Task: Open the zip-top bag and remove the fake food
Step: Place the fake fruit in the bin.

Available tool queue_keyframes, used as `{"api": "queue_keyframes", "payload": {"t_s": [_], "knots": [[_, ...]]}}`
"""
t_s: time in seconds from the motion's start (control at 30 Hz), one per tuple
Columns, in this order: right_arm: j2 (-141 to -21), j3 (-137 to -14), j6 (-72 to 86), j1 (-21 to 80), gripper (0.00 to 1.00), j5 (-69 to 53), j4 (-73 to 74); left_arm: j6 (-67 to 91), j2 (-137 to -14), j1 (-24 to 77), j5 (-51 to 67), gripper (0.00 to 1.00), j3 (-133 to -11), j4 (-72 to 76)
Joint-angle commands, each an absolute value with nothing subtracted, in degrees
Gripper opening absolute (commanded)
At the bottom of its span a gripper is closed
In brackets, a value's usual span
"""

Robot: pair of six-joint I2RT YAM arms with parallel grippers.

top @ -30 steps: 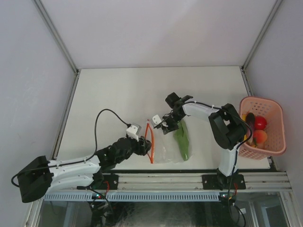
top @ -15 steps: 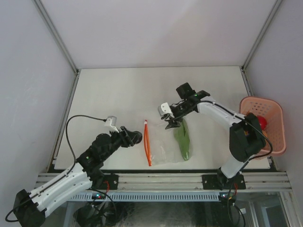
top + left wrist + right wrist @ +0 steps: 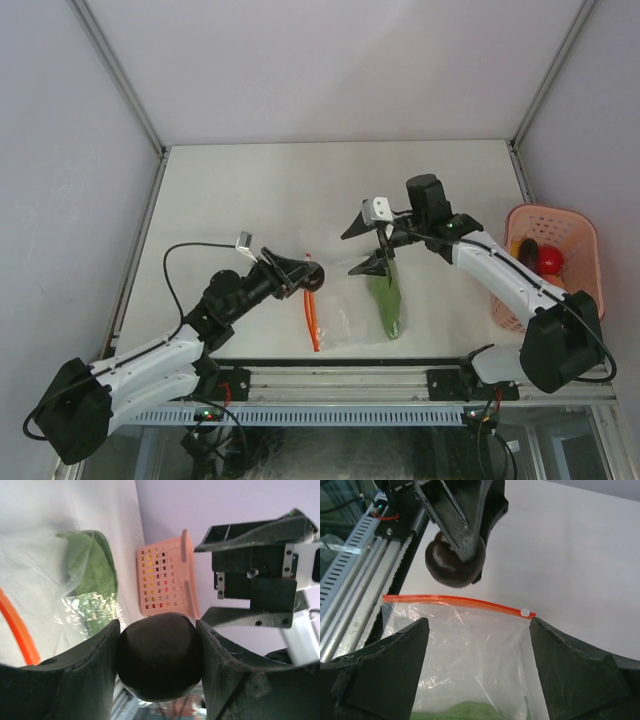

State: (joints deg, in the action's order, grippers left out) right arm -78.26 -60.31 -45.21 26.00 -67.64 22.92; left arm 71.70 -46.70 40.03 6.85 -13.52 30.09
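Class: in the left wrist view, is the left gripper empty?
No, the left gripper is clamped on a dark round piece of fake food.

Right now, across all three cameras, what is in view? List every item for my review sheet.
zip-top bag: one, clear with a red-orange zip strip, flat on the table near the front edge.
long green fake food: one, green, inside the bag on its right side.
dark round fake food: one, dark purple-black, held off the table, over the back end of the zip strip.
basket: one, pink, perforated, at the table's right edge.
basket pieces: at least three, red, yellow and dark; partly hidden by the right arm.
table: one, white.
left gripper: closed on the dark round fake food.
right gripper: open, over the bag.
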Motion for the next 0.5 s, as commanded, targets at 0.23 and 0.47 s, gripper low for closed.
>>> {"api": "queue_keyframes", "payload": {"t_s": [0.23, 0.47], "knots": [[-76.18, -54.02, -11.36, 30.71, 0.99, -66.31, -8.49, 92.18, -52.02, 42.65, 0.10, 0.11, -18.87, 38.20], [-77.16, -52.86, -3.27, 34.46, 0.99, -63.04, -14.71, 93.32, -51.33, 44.13, -5.00, 0.11, -18.81, 38.14]]}}
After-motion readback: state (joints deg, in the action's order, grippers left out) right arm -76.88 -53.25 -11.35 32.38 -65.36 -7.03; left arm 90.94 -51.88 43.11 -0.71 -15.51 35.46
